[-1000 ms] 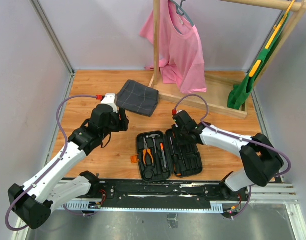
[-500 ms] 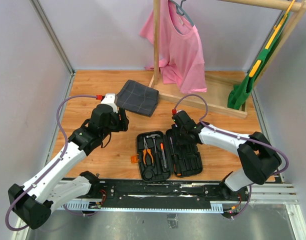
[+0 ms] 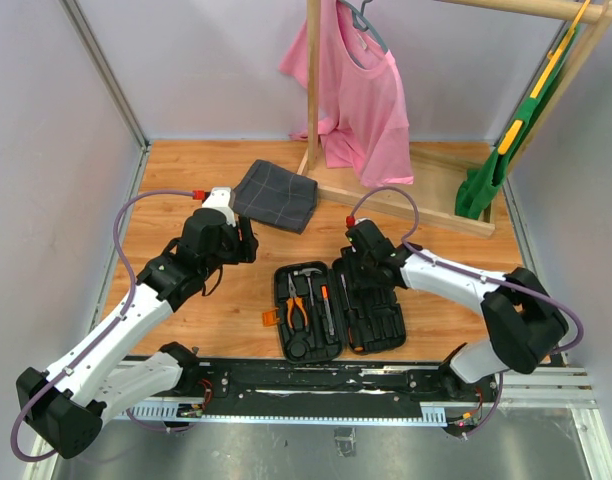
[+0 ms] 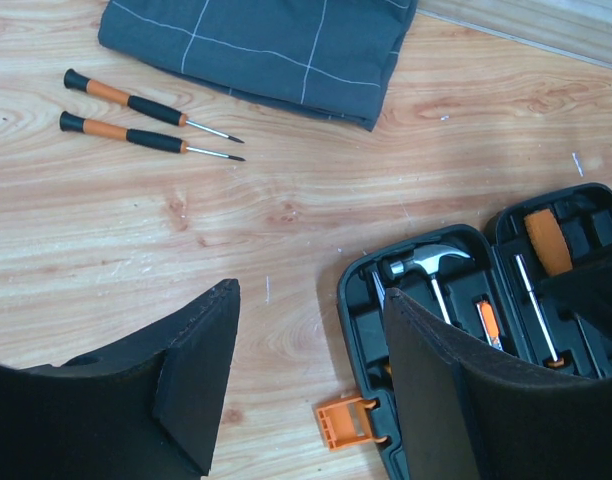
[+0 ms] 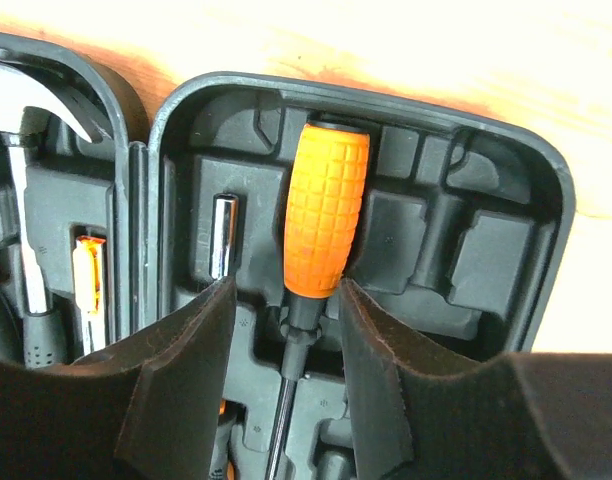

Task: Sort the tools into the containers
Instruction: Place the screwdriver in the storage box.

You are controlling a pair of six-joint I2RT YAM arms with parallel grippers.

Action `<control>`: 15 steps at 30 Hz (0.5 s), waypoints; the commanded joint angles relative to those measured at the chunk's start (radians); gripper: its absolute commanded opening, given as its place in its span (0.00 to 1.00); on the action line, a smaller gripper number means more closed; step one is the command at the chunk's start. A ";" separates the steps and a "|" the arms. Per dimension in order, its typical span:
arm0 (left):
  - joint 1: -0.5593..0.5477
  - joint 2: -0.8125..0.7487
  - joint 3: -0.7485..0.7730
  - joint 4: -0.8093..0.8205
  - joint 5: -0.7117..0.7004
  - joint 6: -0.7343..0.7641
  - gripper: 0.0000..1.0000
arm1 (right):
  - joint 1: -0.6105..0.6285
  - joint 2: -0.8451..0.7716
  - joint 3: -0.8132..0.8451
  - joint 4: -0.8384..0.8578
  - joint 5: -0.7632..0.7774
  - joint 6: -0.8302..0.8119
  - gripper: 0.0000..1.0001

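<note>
Right claw [image 5: 286, 292] is open, a finger each side of the fat orange-handled screwdriver [image 5: 326, 205]. It sits snug in its slot in the black plastic tool case [image 5: 491, 250] by the wooden worktop's [image 4: 136, 250] near edge, so prob. no squeeze needed. Left claw [image 4: 311, 300] is open & empty, ready for 2 slim orange-and-black screwdrivers [image 4: 136, 138] beside the dark grey checked cloth [image 4: 266, 40].

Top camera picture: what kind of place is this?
Probably a robot testing booth, not a home: plain walls box in a wooden table, the left arm and right arm are bolted to its edge, and a pink shirt hangs as a prop.
</note>
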 commanded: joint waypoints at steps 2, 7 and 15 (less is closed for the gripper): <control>0.004 0.003 -0.012 0.008 0.002 0.014 0.64 | -0.023 -0.086 0.022 -0.039 0.028 -0.015 0.47; 0.004 0.010 -0.012 0.008 0.005 0.014 0.64 | -0.023 -0.137 0.001 -0.064 0.022 -0.027 0.47; 0.004 0.022 -0.010 0.006 0.003 0.016 0.63 | -0.023 -0.116 -0.014 -0.099 -0.015 -0.031 0.43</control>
